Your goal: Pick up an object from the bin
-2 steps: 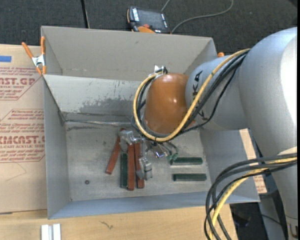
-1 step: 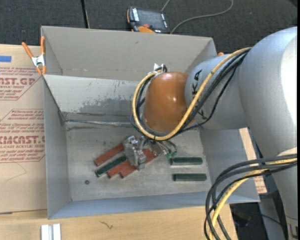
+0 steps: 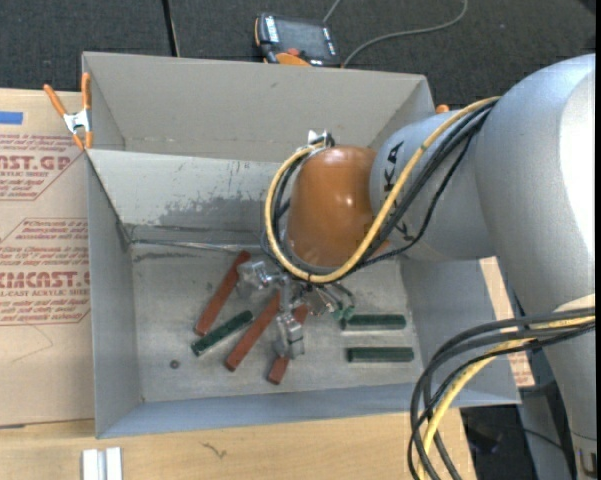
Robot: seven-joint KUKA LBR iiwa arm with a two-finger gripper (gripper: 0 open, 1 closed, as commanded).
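Note:
My gripper [image 3: 272, 309] is down at the bin floor, near its middle, under the orange wrist cover. Its two metal fingers stand apart: one fingertip [image 3: 252, 277] toward the back left, the other toward the front. The upper end of a red-brown stick [image 3: 248, 340] lies in the gap between them, flat on the floor and slanting to the front left. A longer red-brown stick [image 3: 220, 298] and a dark green stick [image 3: 223, 332] lie just left of it. The lower end of another red-brown stick shows in front of the front finger.
Two dark green sticks lie side by side to the right, one [image 3: 373, 320] behind the other [image 3: 380, 354]. The upper end of the red-brown stick at the front finger shows partly under the gripper. The arm and its cables cover the bin's right back part.

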